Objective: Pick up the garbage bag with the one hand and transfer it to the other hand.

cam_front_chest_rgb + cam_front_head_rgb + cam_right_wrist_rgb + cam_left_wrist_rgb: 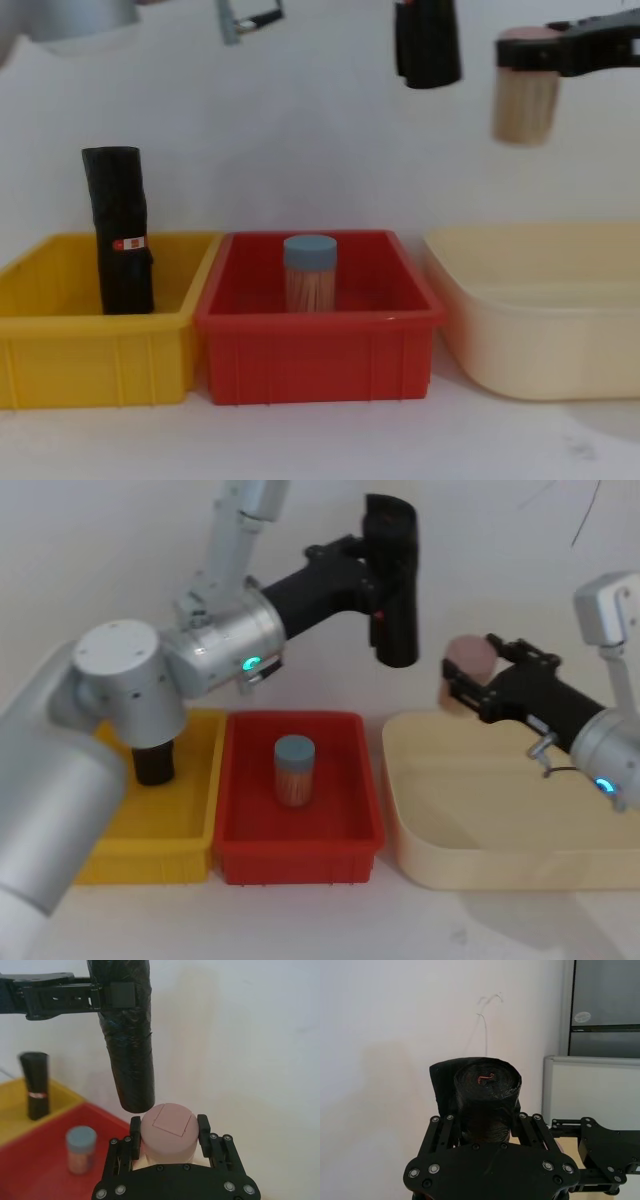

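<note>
The garbage bag (392, 580), a tall black roll, hangs upright high above the bins, and my left gripper (377, 572), on the green-ringed arm, is shut on its upper part. The left wrist view looks down on the roll's top (487, 1092) between the fingers (441, 1127). My right gripper (472, 675), on the blue-ringed arm, is shut on a pink-lidded jar (468, 658). It sits just right of the roll and lower. In the right wrist view the roll's lower end (131, 1060) hangs just beyond the jar (169, 1135).
A twin black roll (120, 230) with a red-and-white label stands in the yellow bin (90, 355). A blue-lidded jar (310, 272) stands in the red bin (320, 350). The cream tub (540, 330) lies below the right gripper.
</note>
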